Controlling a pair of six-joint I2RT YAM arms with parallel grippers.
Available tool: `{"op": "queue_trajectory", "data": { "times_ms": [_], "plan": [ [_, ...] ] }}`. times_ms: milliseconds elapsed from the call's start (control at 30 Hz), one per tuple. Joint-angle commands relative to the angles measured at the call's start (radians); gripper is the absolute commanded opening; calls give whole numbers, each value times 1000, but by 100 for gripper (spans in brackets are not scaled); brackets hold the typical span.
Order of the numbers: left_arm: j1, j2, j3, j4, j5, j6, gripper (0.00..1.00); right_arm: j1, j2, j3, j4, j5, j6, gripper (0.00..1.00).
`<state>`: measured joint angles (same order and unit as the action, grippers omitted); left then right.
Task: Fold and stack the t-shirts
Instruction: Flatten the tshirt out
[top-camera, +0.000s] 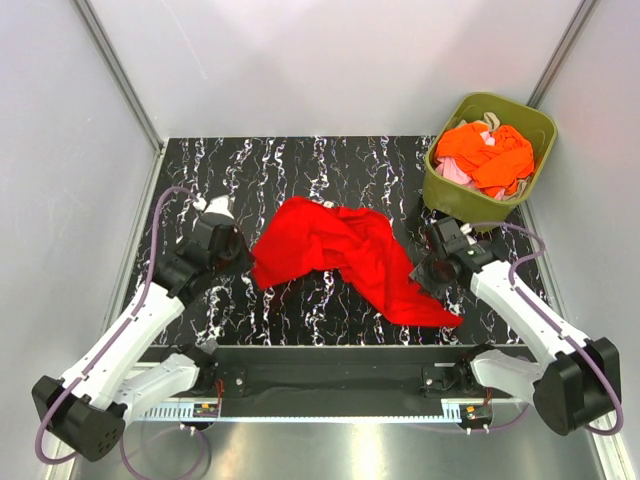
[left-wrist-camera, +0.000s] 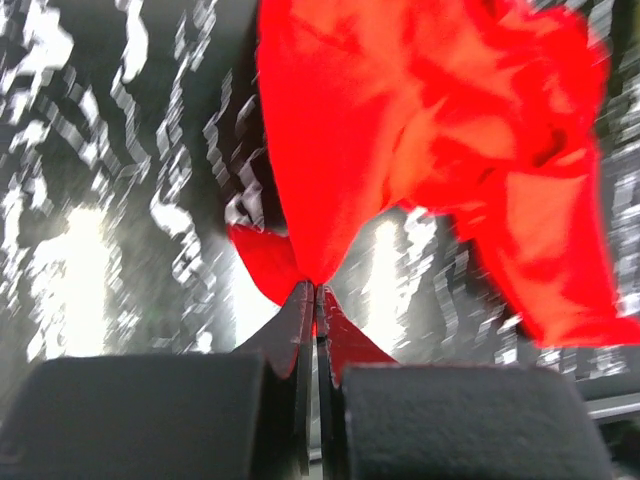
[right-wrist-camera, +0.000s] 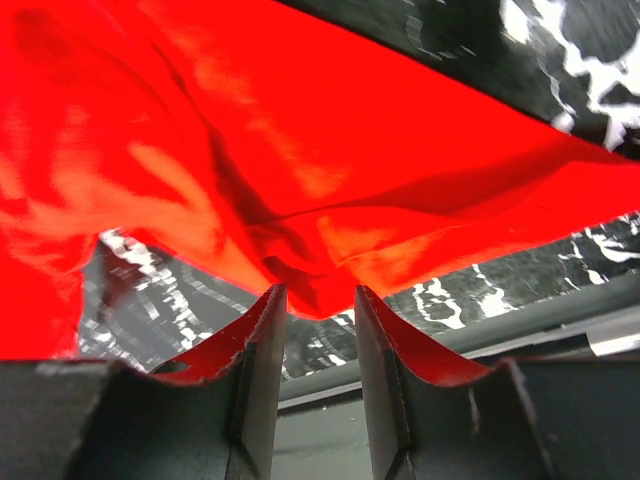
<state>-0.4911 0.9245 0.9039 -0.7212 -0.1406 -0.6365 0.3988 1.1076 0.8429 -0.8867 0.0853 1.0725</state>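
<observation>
A plain red t-shirt lies crumpled across the middle of the black marbled table. My left gripper is at the shirt's left edge and is shut on a pinch of red cloth, with the jaws pressed together. At the shirt's right side my right gripper stands open. The red t-shirt lies below its tips, and the jaws have a clear gap between them. Orange t-shirts and a pale pink one are piled in the bin.
An olive-green plastic bin stands at the table's back right corner, just behind my right arm. Grey walls close in the table on the left, back and right. Both arm bases sit on the metal rail at the near edge.
</observation>
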Motion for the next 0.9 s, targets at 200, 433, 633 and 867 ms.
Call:
{"op": "queue_trajectory", "data": {
  "times_ms": [200,433,633,867],
  "plan": [
    [63,-39,44,-70,-36,72,0,8,26,-103,-21,93,179,43],
    [72,-41,69,-69,-5,80,0,9,14,-189,49,93,248,46],
    [72,-30,59,-52,-5,77,0,8,95,-186,104,116,238,47],
    [91,23,78,-17,6,67,0,8,245,-59,200,215,121,1]
  ]
}}
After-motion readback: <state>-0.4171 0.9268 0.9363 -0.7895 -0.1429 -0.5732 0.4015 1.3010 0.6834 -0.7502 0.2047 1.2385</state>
